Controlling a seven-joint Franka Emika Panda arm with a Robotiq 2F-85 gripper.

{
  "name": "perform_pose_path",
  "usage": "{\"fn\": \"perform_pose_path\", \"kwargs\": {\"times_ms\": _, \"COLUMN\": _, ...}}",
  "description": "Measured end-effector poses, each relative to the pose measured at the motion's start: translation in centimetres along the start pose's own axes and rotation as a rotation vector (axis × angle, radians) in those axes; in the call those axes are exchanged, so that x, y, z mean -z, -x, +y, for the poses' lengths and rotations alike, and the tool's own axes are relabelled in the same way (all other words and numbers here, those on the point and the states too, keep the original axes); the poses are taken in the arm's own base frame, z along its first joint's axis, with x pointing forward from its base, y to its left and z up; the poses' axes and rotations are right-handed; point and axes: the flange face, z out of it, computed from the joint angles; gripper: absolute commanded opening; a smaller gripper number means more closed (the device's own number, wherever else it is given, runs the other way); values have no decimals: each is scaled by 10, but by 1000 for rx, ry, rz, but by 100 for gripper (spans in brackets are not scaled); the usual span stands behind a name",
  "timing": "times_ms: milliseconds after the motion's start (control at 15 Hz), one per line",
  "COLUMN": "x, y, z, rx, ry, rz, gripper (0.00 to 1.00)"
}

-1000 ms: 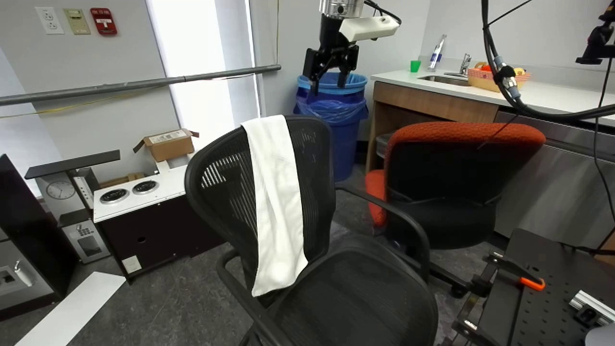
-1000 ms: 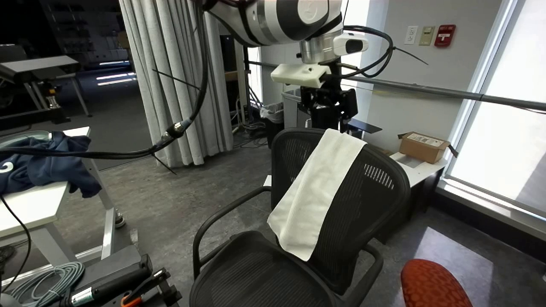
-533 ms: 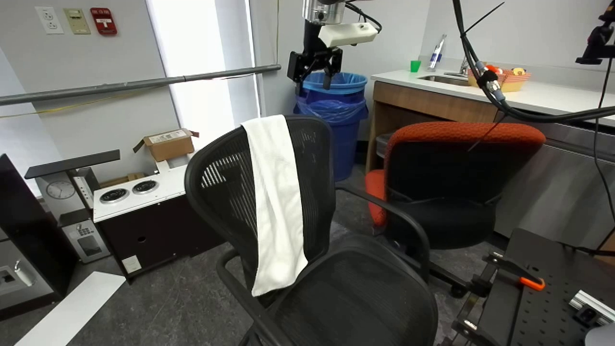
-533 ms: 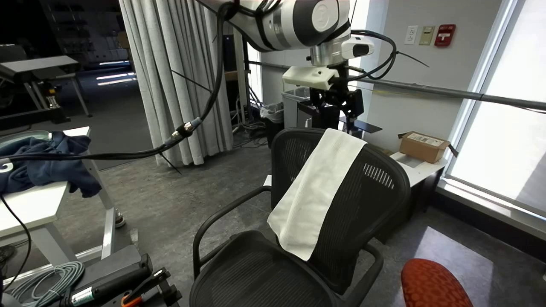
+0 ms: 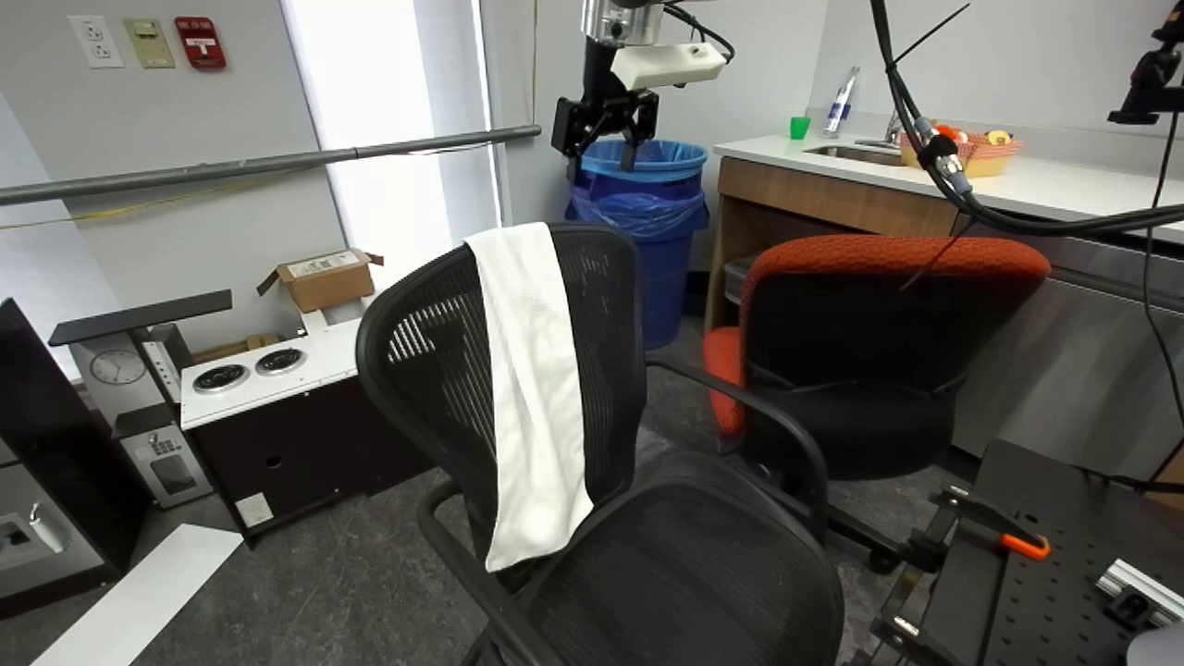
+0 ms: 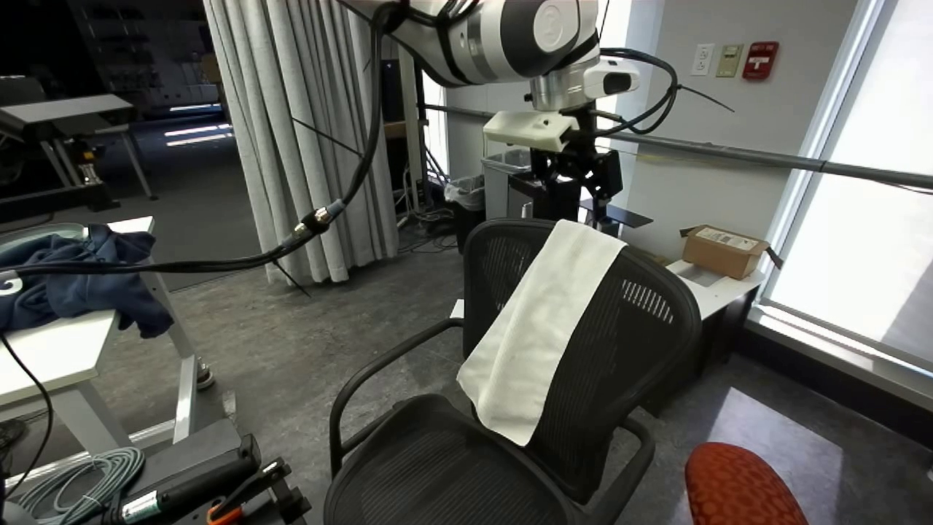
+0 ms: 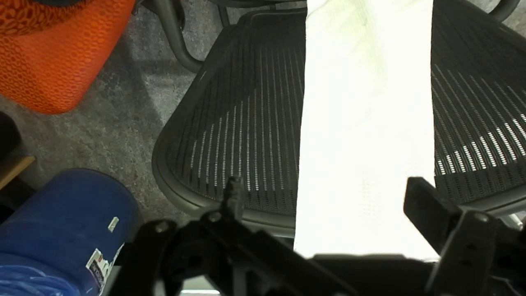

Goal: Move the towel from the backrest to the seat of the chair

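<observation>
The white towel (image 5: 532, 398) hangs over the top rim of the black mesh backrest (image 5: 610, 361) and down its front, its lower end close above the seat (image 5: 694, 573). The towel (image 6: 543, 335), backrest (image 6: 619, 357) and seat (image 6: 444, 474) of the chair (image 6: 364, 379) also show in an exterior view. My gripper (image 5: 601, 166) is open and empty, above and behind the backrest's top; it also shows in an exterior view (image 6: 579, 189). In the wrist view my gripper's fingers (image 7: 324, 183) are wide apart, with the towel (image 7: 365, 123) and backrest (image 7: 246, 123) below them.
A red-orange chair (image 5: 888, 254) stands beside the black chair, with a blue bin (image 5: 657, 250) behind. A white toy stove (image 5: 305, 370) with a cardboard box (image 5: 328, 282) is at the other side. A black perforated table (image 5: 1045, 555) stands in front.
My gripper has shifted sideways, left in one exterior view and right with a slight drop in the other, then held nearly still over the last half second. The towel and chair have not moved.
</observation>
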Motion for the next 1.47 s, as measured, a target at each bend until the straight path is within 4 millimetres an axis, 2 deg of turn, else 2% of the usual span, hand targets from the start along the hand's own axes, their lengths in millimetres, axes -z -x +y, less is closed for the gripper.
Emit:
{"fn": "perform_pose_path", "kwargs": {"times_ms": 200, "x": -2, "y": -5, "z": -8, "rx": -58, "ry": -8, "rz": 32, "gripper": 100}}
{"fn": "perform_pose_path", "kwargs": {"times_ms": 400, "x": -15, "y": -17, "z": -26, "rx": -108, "ry": -24, "rz": 59, "gripper": 100}}
{"fn": "perform_pose_path", "kwargs": {"times_ms": 733, "x": -61, "y": -42, "z": -54, "rx": -139, "ry": -47, "rz": 48, "gripper": 100}}
{"fn": "perform_pose_path", "kwargs": {"times_ms": 1067, "x": -104, "y": -70, "z": -68, "rx": -136, "ry": -55, "rz": 62, "gripper": 100}}
{"fn": "perform_pose_path", "kwargs": {"times_ms": 1133, "x": -110, "y": -74, "z": -70, "rx": -135, "ry": -56, "rz": 67, "gripper": 94}}
{"fn": "perform_pose_path", "kwargs": {"times_ms": 1200, "x": -116, "y": -78, "z": -71, "rx": -134, "ry": -56, "rz": 71, "gripper": 77}}
{"fn": "perform_pose_path", "kwargs": {"times_ms": 1267, "x": -120, "y": -82, "z": -72, "rx": -134, "ry": -55, "rz": 72, "gripper": 66}}
{"fn": "perform_pose_path", "kwargs": {"times_ms": 1467, "x": -129, "y": -90, "z": -75, "rx": -132, "ry": -52, "rz": 65, "gripper": 42}}
